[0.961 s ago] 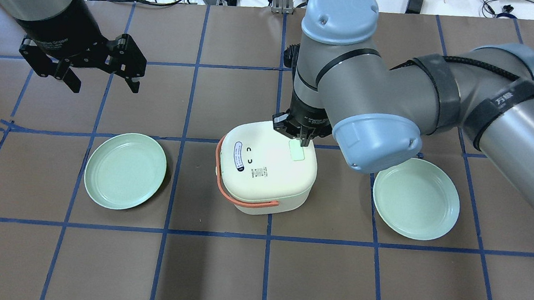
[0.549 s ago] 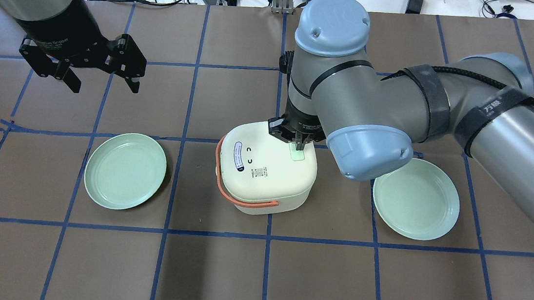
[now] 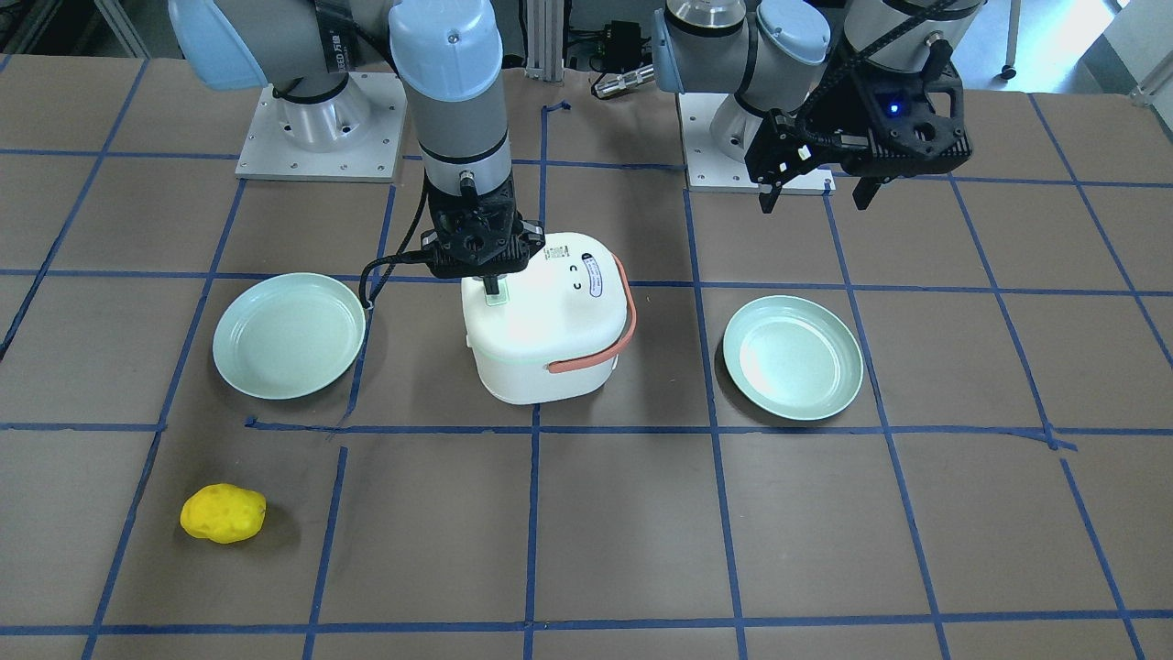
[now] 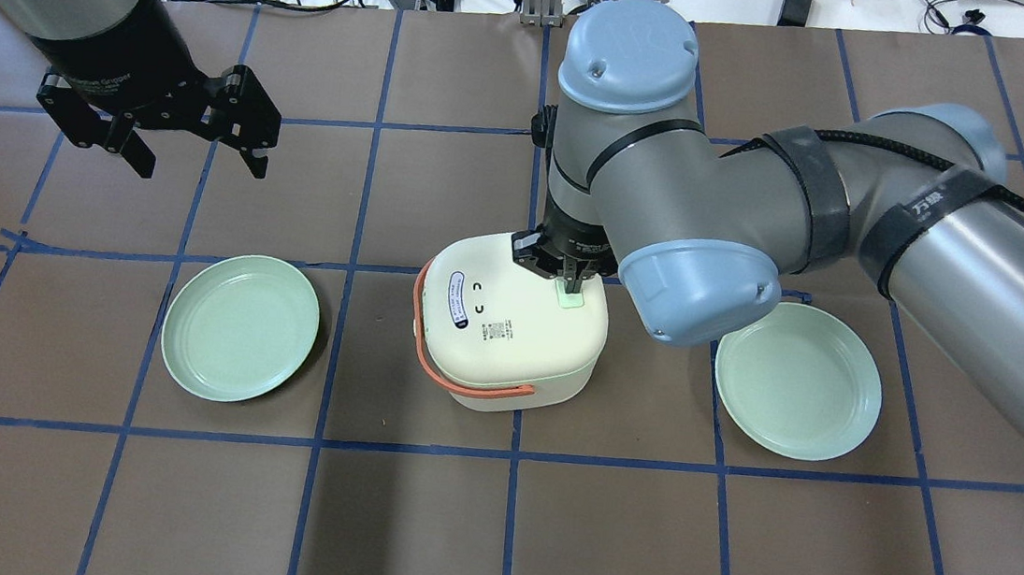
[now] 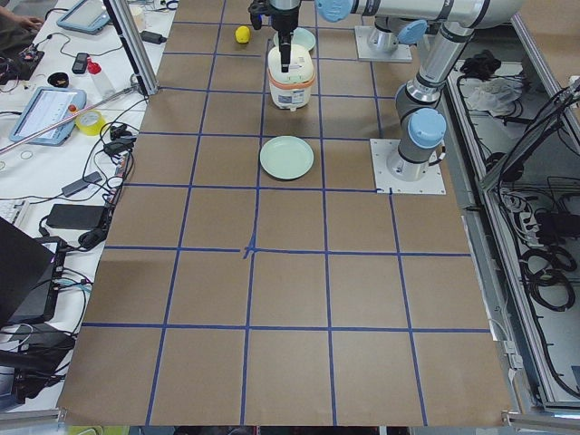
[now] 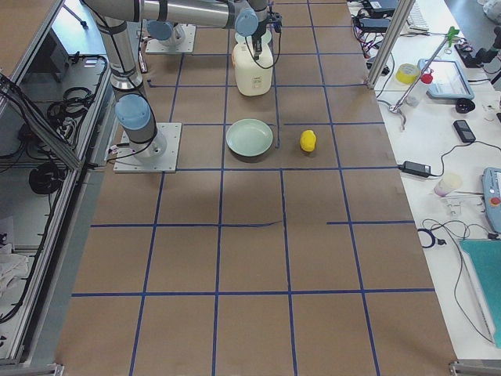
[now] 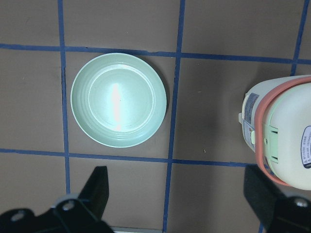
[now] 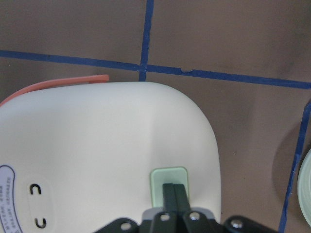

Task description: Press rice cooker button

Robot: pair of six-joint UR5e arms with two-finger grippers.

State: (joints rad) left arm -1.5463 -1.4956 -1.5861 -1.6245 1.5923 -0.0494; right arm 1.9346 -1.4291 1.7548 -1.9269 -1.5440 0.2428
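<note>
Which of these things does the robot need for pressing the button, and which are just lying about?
In use: rice cooker; green button; right arm's fingers, shut, at the button.

Lying about: plate on its left; plate on its right; yellow lump; left arm's fingers, open, off to the side.

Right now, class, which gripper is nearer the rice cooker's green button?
Right. The right gripper, shut, is over the button; the left gripper hangs open well away, beyond a green plate.

Right pincer [image 8: 174, 188] fingers together, pointing down, left pincer [image 4: 200, 156] spread wide, raised
</note>
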